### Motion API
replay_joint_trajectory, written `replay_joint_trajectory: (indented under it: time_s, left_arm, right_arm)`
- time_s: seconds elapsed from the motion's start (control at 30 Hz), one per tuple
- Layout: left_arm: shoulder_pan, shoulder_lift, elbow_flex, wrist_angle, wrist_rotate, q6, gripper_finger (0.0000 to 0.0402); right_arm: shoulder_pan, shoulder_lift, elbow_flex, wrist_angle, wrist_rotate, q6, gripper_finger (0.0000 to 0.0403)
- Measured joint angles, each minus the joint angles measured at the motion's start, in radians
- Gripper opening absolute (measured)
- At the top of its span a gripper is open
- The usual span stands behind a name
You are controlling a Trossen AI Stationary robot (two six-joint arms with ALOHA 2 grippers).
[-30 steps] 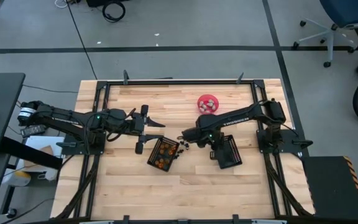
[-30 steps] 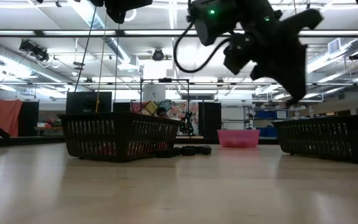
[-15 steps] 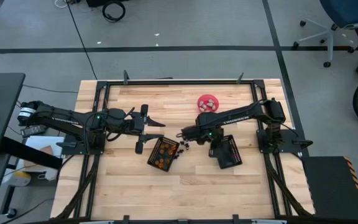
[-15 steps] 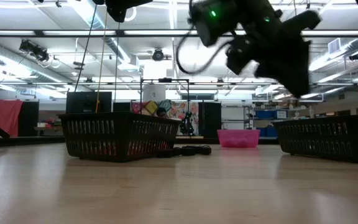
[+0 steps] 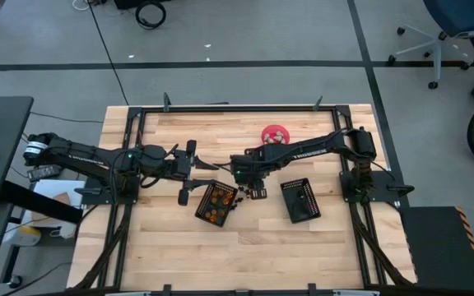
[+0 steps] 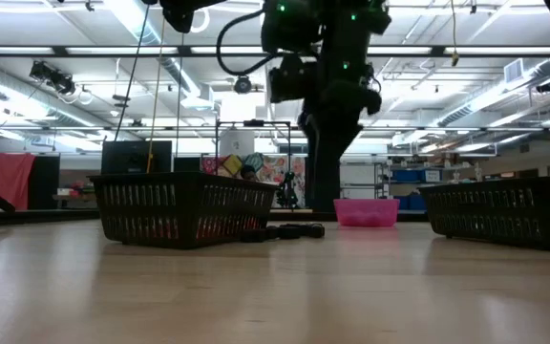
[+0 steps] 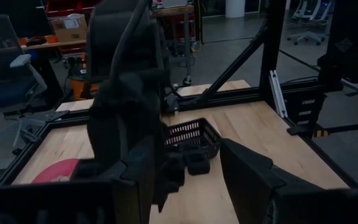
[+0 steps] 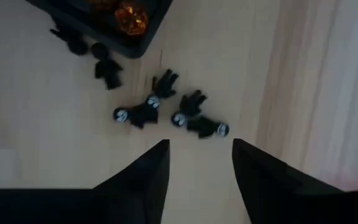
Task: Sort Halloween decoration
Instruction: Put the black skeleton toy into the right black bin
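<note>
above the black pieces (image 8: 166,112), the right gripper (image 8: 199,163) hovers open.

Overhead ceiling strip lights (image 6: 160,38) give even, bright light; the high view is sharp with only faint shadows on the worktop (image 5: 245,247). The low view is backlit, leaving the arm (image 6: 327,67) a dark silhouette. The left wrist view is dim; its near arm (image 7: 126,93) is blurred. The right wrist view is soft.
</note>
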Motion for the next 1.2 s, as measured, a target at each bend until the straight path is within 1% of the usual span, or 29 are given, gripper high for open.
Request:
replay_joint_trajectory:
  time_s: [0.17,0.23,0.33,0.43,0.67,0.8,0.87,1.2]
  left_arm:
    - [0.0,0.0,0.0,0.0,0.0,0.002,0.0155]
    - [0.0,0.0,0.0,0.0,0.0,0.003,0.0155]
    - [0.0,0.0,0.0,0.0,0.0,0.003,0.0155]
    - [0.0,0.0,0.0,0.001,0.0,0.003,0.0155]
    - [0.0,0.0,0.0,0.001,0.0,0.003,0.0155]
    - [0.0,0.0,0.0,0.002,0.0,0.003,0.0155]
    - [0.0,0.0,0.0,0.002,0.0,0.003,0.0155]
    - [0.0,0.0,0.0,0.002,0.0,-0.006,0.0155]
  right_arm:
    - [-0.022,0.0,-0.081,0.157,0.0,-0.081,0.0218]
    - [-0.029,0.001,-0.117,0.195,-0.001,-0.11,0.023]
    - [-0.042,0.001,-0.166,0.279,0.0,-0.131,0.0238]
    - [-0.056,0.002,-0.208,0.326,-0.003,-0.142,0.0237]
    - [-0.071,-0.003,-0.276,0.414,-0.015,-0.167,0.0214]
    - [-0.074,-0.004,-0.293,0.423,-0.061,-0.166,0.0193]
    - [-0.073,-0.004,-0.301,0.432,-0.068,-0.166,0.0183]
    - [-0.073,0.0,-0.304,0.42,-0.07,-0.157,0.011]
